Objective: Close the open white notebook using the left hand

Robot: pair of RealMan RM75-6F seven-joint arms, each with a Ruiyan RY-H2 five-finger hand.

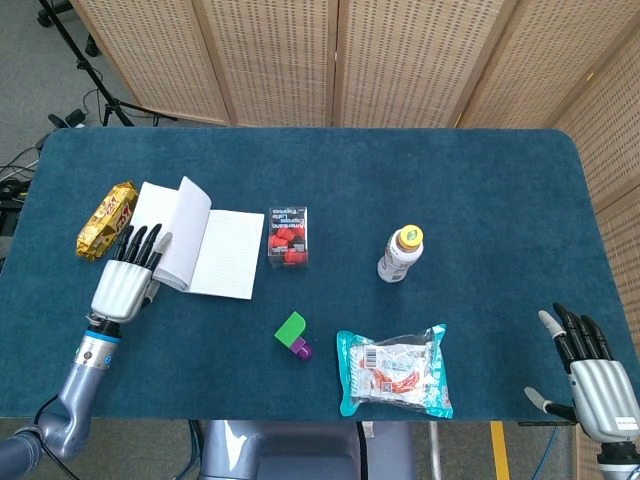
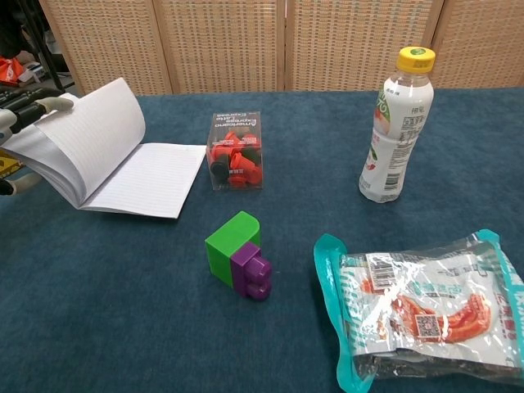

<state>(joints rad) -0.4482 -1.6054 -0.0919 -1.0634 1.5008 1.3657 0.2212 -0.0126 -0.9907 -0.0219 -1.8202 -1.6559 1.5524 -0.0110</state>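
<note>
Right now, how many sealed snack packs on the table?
2: a gold foil snack bar at the far left beside the white notebook, and a teal-edged clear snack pouch at the near edge.

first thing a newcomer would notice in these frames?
Probably the white notebook at the table's left, its left half lifted and tilted up on the left hand while the right page lies flat. Next, the bright items: a yellow-capped bottle standing right of centre, and a green and purple block in front of a clear box of red pieces.
</note>
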